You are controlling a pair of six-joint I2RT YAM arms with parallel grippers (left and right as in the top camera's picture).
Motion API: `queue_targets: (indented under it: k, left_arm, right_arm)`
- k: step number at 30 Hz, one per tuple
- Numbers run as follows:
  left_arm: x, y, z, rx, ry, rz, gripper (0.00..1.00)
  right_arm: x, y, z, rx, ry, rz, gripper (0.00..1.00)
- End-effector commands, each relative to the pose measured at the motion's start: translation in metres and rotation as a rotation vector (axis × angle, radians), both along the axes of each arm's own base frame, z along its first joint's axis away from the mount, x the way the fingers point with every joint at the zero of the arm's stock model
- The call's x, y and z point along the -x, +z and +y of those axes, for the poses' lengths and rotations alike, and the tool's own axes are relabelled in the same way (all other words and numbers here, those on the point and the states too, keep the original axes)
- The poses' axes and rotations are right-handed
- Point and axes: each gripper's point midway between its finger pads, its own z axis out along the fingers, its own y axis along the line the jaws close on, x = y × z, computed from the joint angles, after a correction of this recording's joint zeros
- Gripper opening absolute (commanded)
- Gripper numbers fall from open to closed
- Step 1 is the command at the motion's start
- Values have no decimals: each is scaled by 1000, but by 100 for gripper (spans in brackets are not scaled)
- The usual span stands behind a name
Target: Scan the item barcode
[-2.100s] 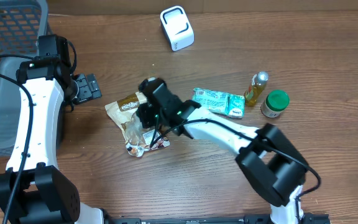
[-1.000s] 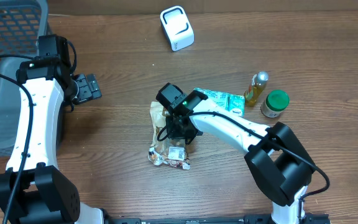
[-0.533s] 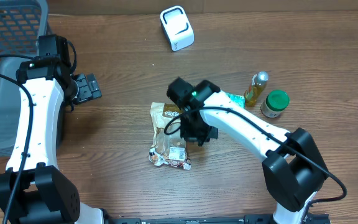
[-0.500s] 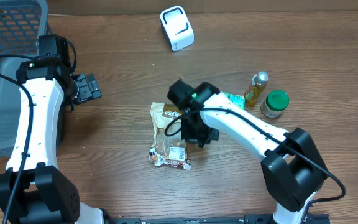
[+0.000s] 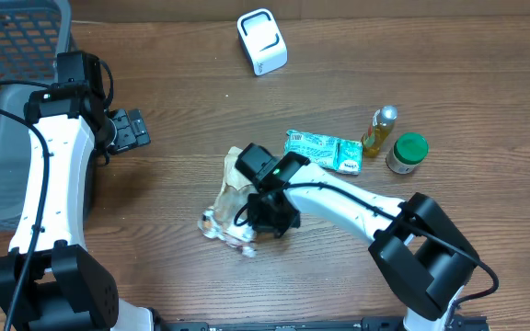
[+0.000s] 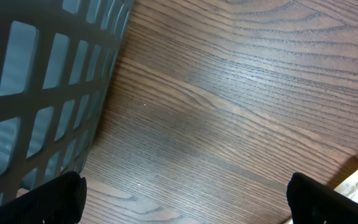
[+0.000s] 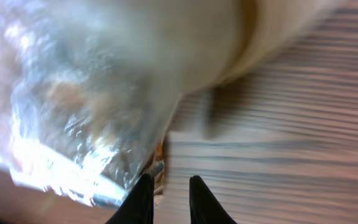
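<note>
- The bench (image 5: pixel 467 64) carries everything. In our judgement the step in hand is to raise the snack bag (image 5: pixel 226 195) off it and turn its label toward the scanner (image 5: pixel 262 41), which stands well apart at the far edge.
- To do that well, we would lift slowly so the limp film neither slips nor folds over the code. We would carry the bag clear of the green packet (image 5: pixel 323 151) nearby and present the printed patch flat to the scanner's face. We cannot make out a barcode on the side that shows now, so a turn may be needed.
- The bag lies crumpled near the middle of the bench, partly under the right pincer (image 5: pixel 270 219) and spreading away from it toward the basket (image 5: pixel 7 55) side.
- The right pincer is drawn narrow. In the wrist view the bag's crimped edge sits right at its fingertips (image 7: pixel 143 198) and seems to lie beside them, not between them, though the blur there leaves us unsure.
- The left pincer (image 5: pixel 134 129) stands wide, holds nothing, and sits well apart from the bag, beside the basket.
</note>
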Motion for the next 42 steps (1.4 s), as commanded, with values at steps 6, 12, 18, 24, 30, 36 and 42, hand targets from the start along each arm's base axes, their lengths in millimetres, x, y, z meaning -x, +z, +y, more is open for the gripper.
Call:
queue_targets:
  k: [6,12,18,24,30,36,42]
  left_arm:
    - [-3,12,3,-20,-6,-32,99]
    - [-3,12,3,-20,-6,-32,99]
    - [-3,12,3,-20,-6,-32,99]
    - [-3,12,3,-20,-6,-32,100]
    - [-3,12,3,-20,-6,-32,100]
    - [-3,12,3,-20,-6,-32,99]
    - [-3,12,3,-20,-6,-32,100]
  right_arm:
    - [9,8,34,-102,67,-32,25]
    - [-11,55,34,-155,145,-66,36]
    - [-41,89,29,-128,344,-238,57]
    - [-72,85,23,-35,390,-393,62]
    - [-78,69,39,-42,459,-433,72]
    - [-87,50,38,-5,473,-437,94]
    - [-89,43,35,6,464,-420,100]
